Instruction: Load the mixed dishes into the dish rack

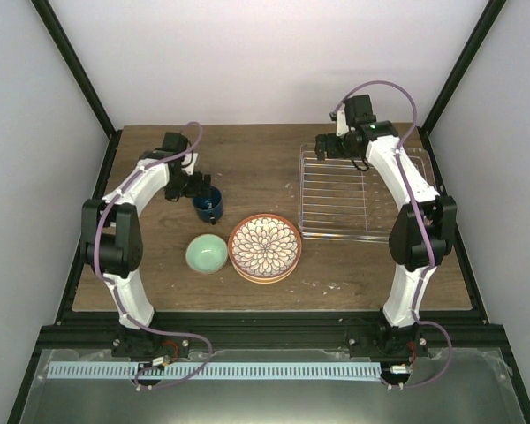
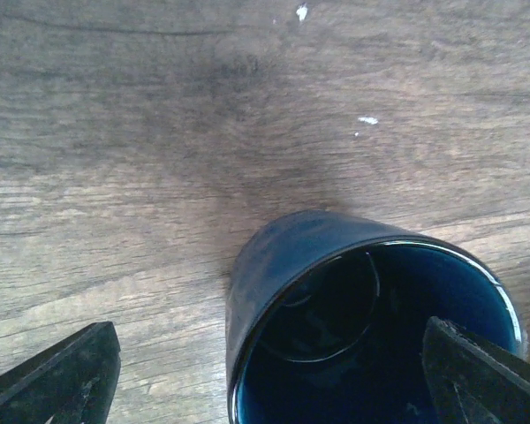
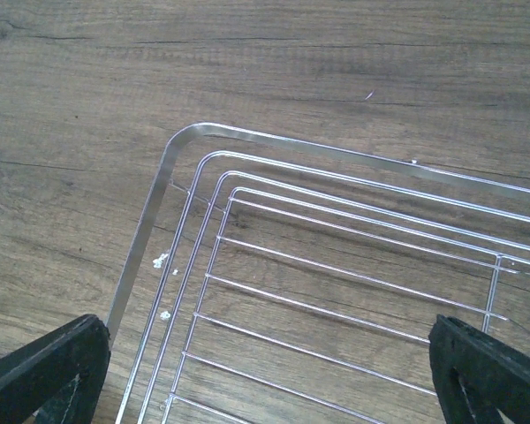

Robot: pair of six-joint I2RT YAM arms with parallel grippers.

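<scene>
Both pincers gape wide, the left pincer right above the upright dark blue mug, straddling its rim, the right pincer over the dish rack.

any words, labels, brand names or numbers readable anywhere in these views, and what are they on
No readable text in any view.
dark blue mug: no lettering.
mint-green bowl: plain.
plate: white petal pattern only, no words.
dish rack: bare wire, no label.
pale ribbed strip along the near edge: any marks are too small to read.
</scene>
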